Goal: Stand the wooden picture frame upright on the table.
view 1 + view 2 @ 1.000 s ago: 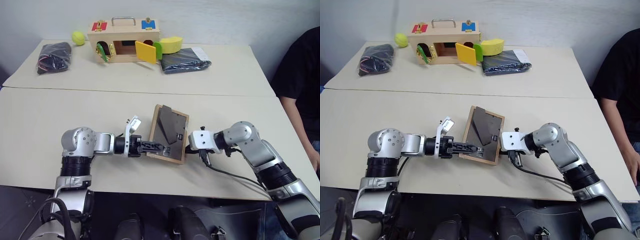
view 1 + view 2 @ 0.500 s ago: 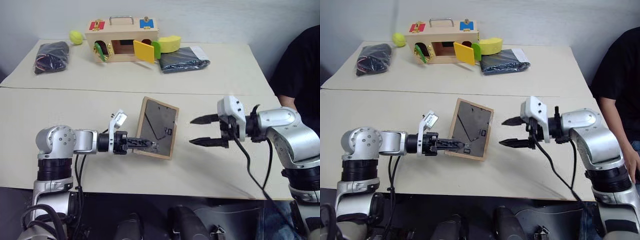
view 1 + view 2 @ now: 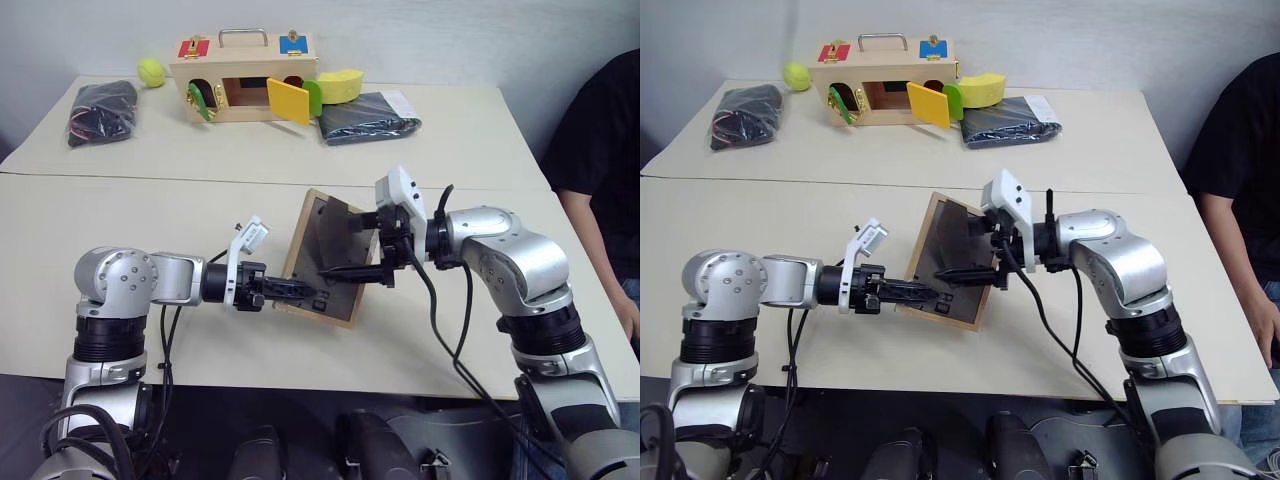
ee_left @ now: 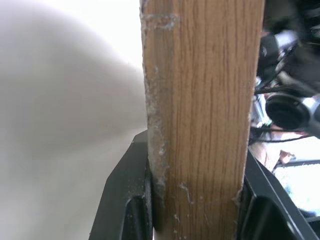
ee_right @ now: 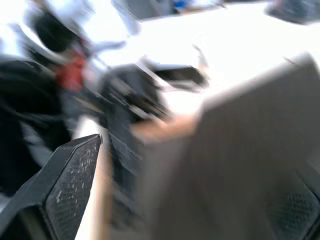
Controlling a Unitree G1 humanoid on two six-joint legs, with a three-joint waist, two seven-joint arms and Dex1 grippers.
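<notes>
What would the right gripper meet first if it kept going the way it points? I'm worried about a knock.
Most likely the frame: the open right gripper points left at its dark back panel, with the fingers already over it. The left gripper clamps the frame's lower edge just beyond. Depth is hard to judge.

Bright, even light; sharp head views, heavy motion blur at the right wrist.

We note a wide pale beige table [image 3: 120, 215] with a seam line across it. Beyond the seam stands a light wooden box with coloured doors and a metal handle [image 3: 243, 78]. Just left of the box lies a yellow-green ball [image 3: 151, 71], further left a black bag [image 3: 101, 110]. Right of the box: a yellow sponge-like block [image 3: 342, 86] and a dark folded packet [image 3: 367, 117].
</notes>
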